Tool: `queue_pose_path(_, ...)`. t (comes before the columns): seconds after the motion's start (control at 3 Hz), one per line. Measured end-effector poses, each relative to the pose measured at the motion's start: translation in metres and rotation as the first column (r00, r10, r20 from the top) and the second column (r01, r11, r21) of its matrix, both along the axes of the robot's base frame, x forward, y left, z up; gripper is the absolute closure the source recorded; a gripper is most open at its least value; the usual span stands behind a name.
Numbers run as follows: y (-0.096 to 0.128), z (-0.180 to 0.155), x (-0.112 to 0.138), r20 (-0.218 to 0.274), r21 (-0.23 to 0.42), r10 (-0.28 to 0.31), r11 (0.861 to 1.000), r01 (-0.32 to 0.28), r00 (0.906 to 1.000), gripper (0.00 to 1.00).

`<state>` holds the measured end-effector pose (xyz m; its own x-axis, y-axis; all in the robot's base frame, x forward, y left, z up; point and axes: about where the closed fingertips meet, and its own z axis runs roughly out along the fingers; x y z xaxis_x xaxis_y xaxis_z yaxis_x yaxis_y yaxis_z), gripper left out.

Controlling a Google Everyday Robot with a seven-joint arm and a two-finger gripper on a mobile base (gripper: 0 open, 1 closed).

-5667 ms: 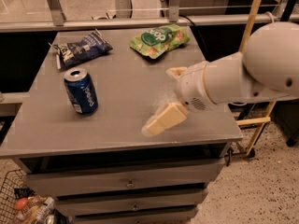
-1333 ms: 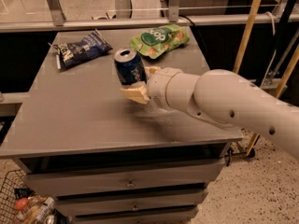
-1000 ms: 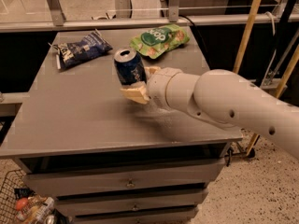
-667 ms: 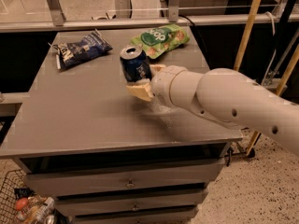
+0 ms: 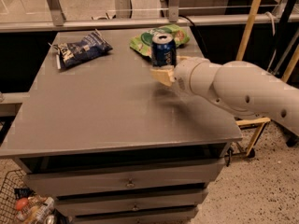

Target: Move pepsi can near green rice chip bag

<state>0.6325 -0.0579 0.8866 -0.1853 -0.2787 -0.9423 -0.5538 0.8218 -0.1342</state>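
The pepsi can, dark blue with a silver top, is upright and held above the grey table, just in front of the green rice chip bag. The bag lies at the table's back right, and the can hides part of it. My gripper reaches in from the right on a thick white arm and is shut on the lower part of the can. One tan finger shows under the can's near side.
A flat dark blue snack bag lies at the table's back left. A rail and glass panels run behind the table. Drawers sit under the tabletop. A wire basket with items stands at the lower left. A yellow frame stands to the right.
My gripper has carried the can from the table's left side across to the back right, up close to the green bag. The two bags have not moved.
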Motion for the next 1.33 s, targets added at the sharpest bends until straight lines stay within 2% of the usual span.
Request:
queue_pose_path(0.33,-0.027,-0.01,0.034,-0.056,0.056,-0.05,0.997,0.053,0.9972,1.0)
queue_pose_path(0.67,-0.05,-0.029,0.067,-0.137,0.095,-0.067,0.992,0.081,0.9884,1.0)
queue_pose_path(1.0,-0.05,-0.029,0.067,-0.137,0.095,-0.067,0.992,0.08,0.9884,1.0)
queue_pose_path(1.33,-0.045,-0.032,0.078,-0.136,0.113,-0.046,0.992,0.062,0.9896,1.0)
